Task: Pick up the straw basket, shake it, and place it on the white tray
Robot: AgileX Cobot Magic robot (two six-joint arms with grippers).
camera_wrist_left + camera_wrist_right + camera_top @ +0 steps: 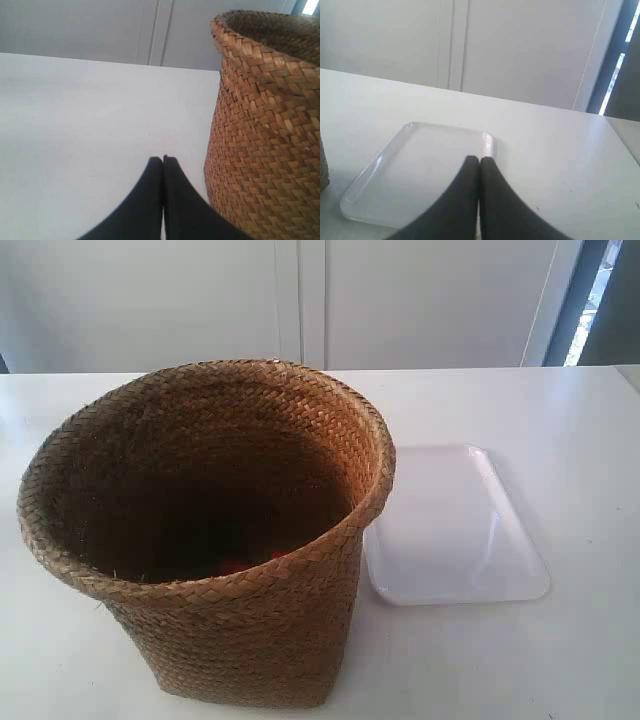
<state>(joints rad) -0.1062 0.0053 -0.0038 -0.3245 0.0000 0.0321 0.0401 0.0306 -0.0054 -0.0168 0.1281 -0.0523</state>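
With the left hand (162,159) and right hand (479,160) pressed closed and empty, the straw basket (210,540) sat unlifted just beside the white tray (455,530).

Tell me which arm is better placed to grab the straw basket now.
Left. The left pincer, shut, sits right beside the wall of the straw basket. The right pincer, also shut, faces the white tray, with only the basket's edge in its view.

A white worktop (570,660) is recorded as the carrying surface. Two items are borne directly on it: the straw basket (240,640), stood upright on its base, and the white tray (455,530), laid flat just beside it, short of the far edge.
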